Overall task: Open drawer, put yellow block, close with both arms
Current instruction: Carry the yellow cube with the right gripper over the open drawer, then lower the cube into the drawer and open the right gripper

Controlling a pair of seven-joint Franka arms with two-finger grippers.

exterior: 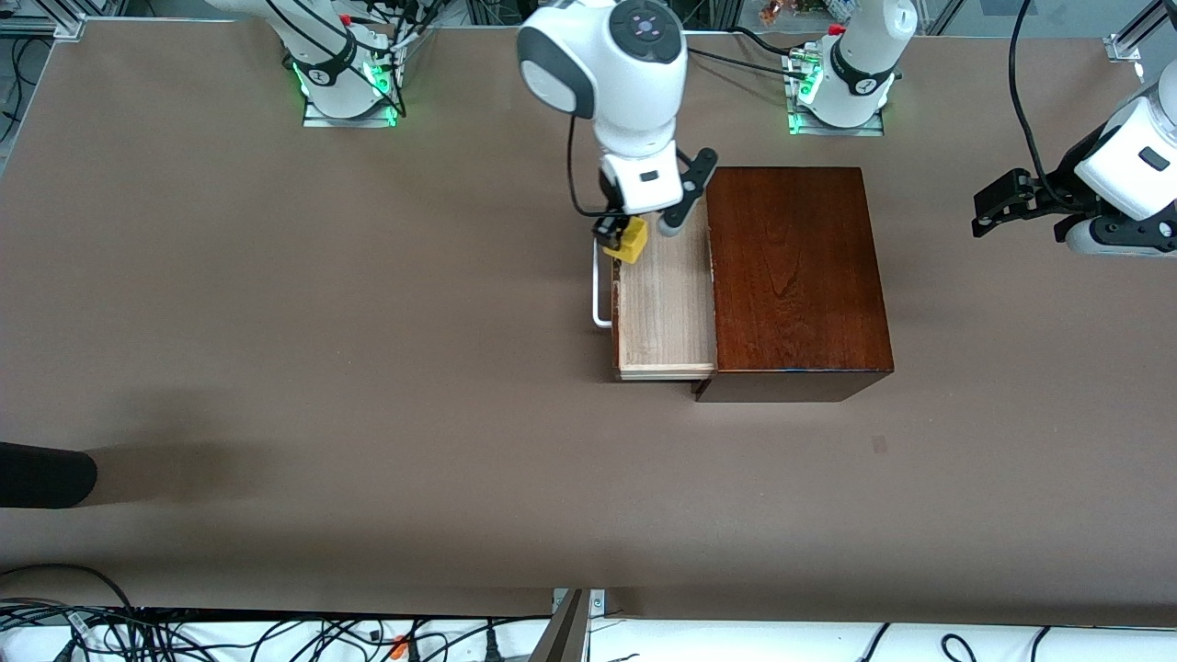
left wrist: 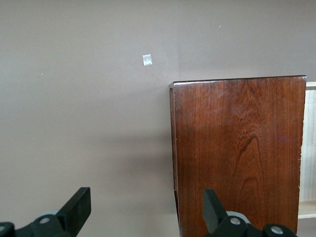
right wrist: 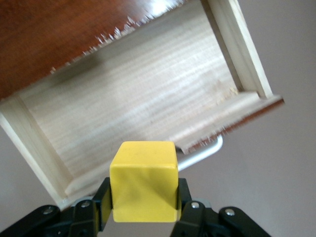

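The dark reddish-brown box stands mid-table with its light wood drawer pulled out toward the right arm's end, white bar handle at its front. My right gripper is shut on the yellow block and holds it in the air over the drawer's front edge by the handle. In the right wrist view the block sits between the fingers above the empty drawer tray. My left gripper is open and empty, waiting in the air at the left arm's end of the table; its view shows the box.
A small pale mark lies on the brown table nearer the front camera than the box. A dark object juts in at the table's edge at the right arm's end.
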